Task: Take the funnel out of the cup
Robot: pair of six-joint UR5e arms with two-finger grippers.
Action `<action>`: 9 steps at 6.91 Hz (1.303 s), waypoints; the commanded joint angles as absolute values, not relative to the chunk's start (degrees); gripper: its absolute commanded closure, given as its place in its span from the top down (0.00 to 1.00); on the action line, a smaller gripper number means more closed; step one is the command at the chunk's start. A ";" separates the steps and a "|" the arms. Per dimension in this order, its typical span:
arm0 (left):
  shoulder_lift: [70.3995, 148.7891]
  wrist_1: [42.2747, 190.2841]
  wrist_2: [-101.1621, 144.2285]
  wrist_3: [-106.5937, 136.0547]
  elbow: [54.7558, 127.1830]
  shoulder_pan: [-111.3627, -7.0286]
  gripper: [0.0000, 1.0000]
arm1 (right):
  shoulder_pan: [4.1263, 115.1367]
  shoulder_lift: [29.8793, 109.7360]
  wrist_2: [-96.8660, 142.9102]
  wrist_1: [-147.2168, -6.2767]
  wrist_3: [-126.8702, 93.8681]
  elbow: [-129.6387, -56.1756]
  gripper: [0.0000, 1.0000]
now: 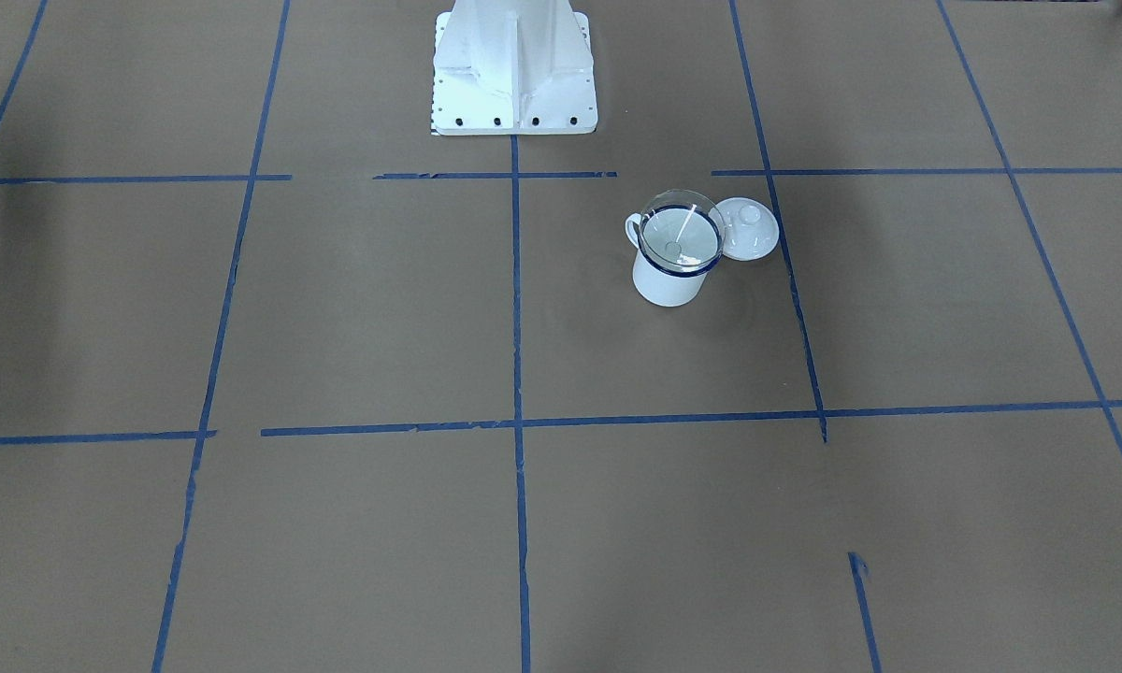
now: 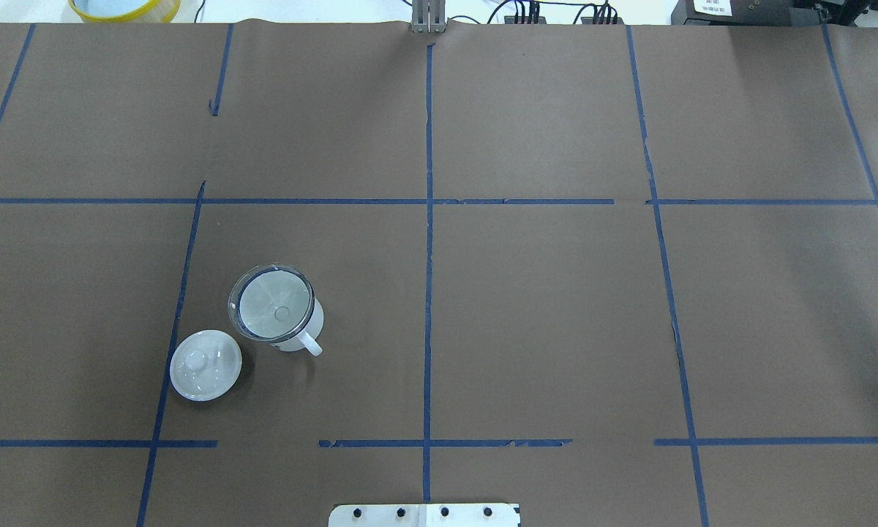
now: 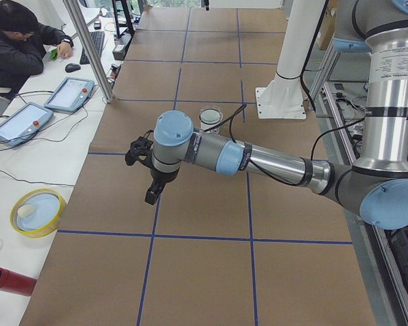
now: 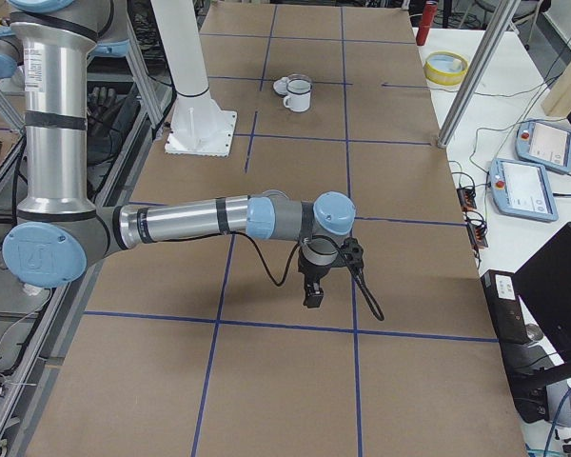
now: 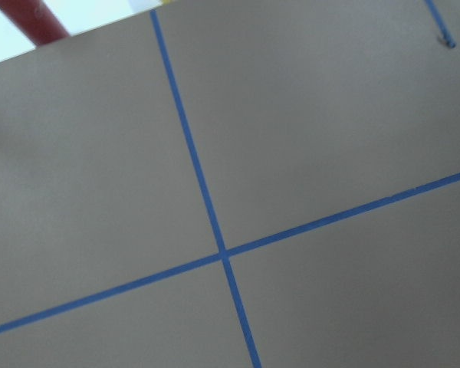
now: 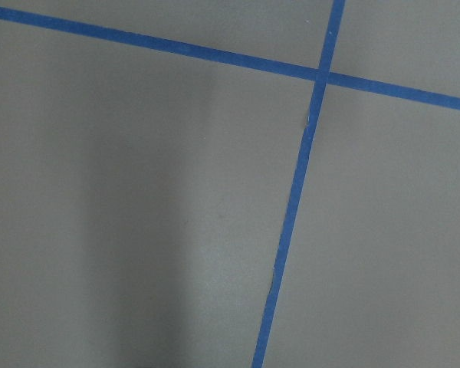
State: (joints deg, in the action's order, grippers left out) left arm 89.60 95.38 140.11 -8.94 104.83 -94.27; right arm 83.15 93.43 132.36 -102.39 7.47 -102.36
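The white enamel cup (image 1: 668,280) with a dark blue rim stands upright on the brown table. The clear funnel (image 1: 681,234) sits in its mouth, spout down. In the overhead view the funnel (image 2: 272,311) covers the cup (image 2: 316,319), whose handle points toward the robot. The cup also shows small in the side views (image 3: 211,119) (image 4: 298,95). My left gripper (image 3: 151,197) hangs over the table far from the cup. My right gripper (image 4: 312,297) hangs over the table's other end. Both show only in side views; the left one is open, but I cannot tell whether the right one is open or shut.
A white knobbed lid (image 2: 205,364) lies flat beside the cup. The robot's white base (image 1: 512,70) stands close by. A yellow-rimmed bowl (image 3: 37,210) and a red cylinder (image 3: 10,280) lie off the table's far edge. An operator (image 3: 20,41) sits beside tablets.
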 commanded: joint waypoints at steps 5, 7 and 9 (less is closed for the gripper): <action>100.05 98.26 126.94 45.23 116.81 -63.62 1.00 | 83.14 93.43 132.36 -102.39 7.47 -102.30 1.00; 109.91 95.12 124.63 61.98 116.37 -51.82 1.00 | 83.14 93.43 132.36 -102.39 7.47 -102.31 1.00; 116.16 91.43 118.26 71.85 114.01 -42.67 1.00 | 83.14 93.43 132.36 -102.48 7.47 -102.39 1.00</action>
State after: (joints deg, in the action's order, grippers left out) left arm 112.29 93.79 122.36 65.79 115.66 -48.37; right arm 83.15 93.43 132.36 -102.41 7.47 -102.36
